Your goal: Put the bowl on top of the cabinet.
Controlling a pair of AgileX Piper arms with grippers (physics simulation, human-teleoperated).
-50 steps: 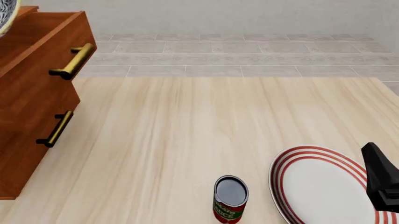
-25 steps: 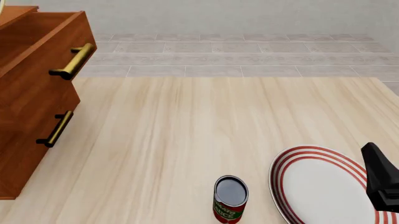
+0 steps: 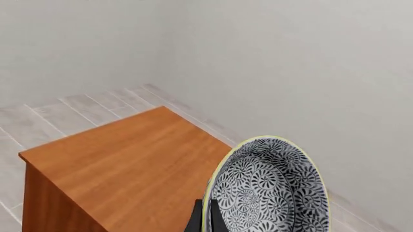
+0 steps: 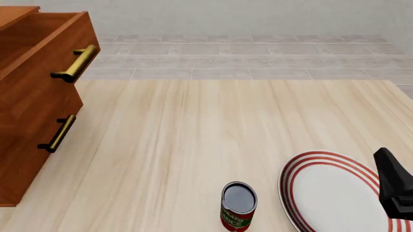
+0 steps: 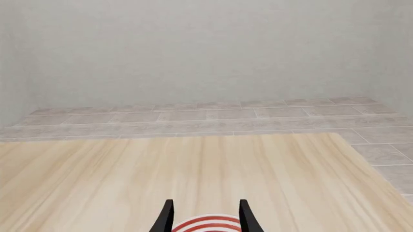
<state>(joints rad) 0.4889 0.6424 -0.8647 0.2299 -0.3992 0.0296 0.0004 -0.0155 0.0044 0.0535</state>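
Observation:
In the left wrist view the bowl (image 3: 271, 188), grey-and-white patterned with a pale yellow rim, hangs tilted on its edge. My left gripper (image 3: 206, 218) is shut on its rim, the dark fingers (image 3: 195, 221) just showing. The flat top of the reddish-brown cabinet (image 3: 129, 159) lies below and beside the bowl. In the front view the cabinet (image 4: 32, 96) stands at the table's left, and the bowl and left gripper are out of that view. My right gripper (image 5: 206, 204) is open and empty, hovering low at the front right (image 4: 395, 188).
A white red-ringed plate (image 4: 329, 193) lies at the front right under the right gripper. An opened tin can (image 4: 239, 205) stands left of the plate. The cabinet's brass handles (image 4: 77, 63) stick out toward the table's middle. A tiled floor lies beyond the table's far edge.
The bowl's edge showed in the front view's top left corner a second ago; it has slid out past that corner. The right arm has not moved.

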